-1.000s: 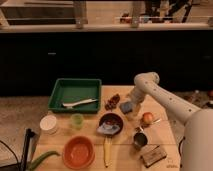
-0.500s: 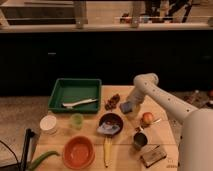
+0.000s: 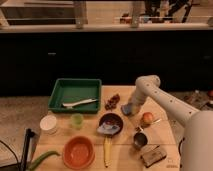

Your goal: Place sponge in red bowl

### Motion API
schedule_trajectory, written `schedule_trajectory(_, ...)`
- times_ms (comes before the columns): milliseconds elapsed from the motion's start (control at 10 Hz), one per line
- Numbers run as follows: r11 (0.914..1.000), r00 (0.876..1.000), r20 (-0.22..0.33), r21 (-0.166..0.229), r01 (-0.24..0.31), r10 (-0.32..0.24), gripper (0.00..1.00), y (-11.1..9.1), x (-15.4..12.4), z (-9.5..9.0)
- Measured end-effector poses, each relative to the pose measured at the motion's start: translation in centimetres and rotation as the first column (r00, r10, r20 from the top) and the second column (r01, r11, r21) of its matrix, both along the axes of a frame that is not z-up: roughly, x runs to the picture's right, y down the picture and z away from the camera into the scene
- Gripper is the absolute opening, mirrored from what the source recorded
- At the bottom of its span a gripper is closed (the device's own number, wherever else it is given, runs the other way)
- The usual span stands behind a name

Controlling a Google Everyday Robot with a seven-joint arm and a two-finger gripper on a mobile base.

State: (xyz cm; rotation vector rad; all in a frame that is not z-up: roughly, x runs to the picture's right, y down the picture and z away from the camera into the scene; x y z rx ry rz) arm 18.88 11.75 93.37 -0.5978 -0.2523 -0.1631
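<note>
The sponge [image 3: 127,109] is a small blue-grey block on the wooden table, right of centre. My gripper [image 3: 130,106] hangs from the white arm [image 3: 148,84] and sits right at the sponge, over its top. The red bowl [image 3: 78,151] is a wide orange-red bowl near the table's front left, empty, well away from the gripper.
A dark maroon bowl [image 3: 112,120] with a blue-white item stands between the sponge and the red bowl. Also on the table are a green tray [image 3: 75,90], a white cup [image 3: 48,123], a green cup [image 3: 76,120], a banana [image 3: 106,152], a fruit [image 3: 147,118], a metal cup [image 3: 140,140] and a brown block [image 3: 153,155].
</note>
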Motion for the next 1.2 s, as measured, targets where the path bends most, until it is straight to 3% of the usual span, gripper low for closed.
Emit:
schedule_trajectory(100,1.0,1.0,-0.007,0.008,0.001,-0.001,0.0,-0.1,0.5,-0.2)
schedule_trajectory(1200,0.9926,0.999,0.031,0.112,-0.047,0.044,0.0,-3.0,0.7,-4.6)
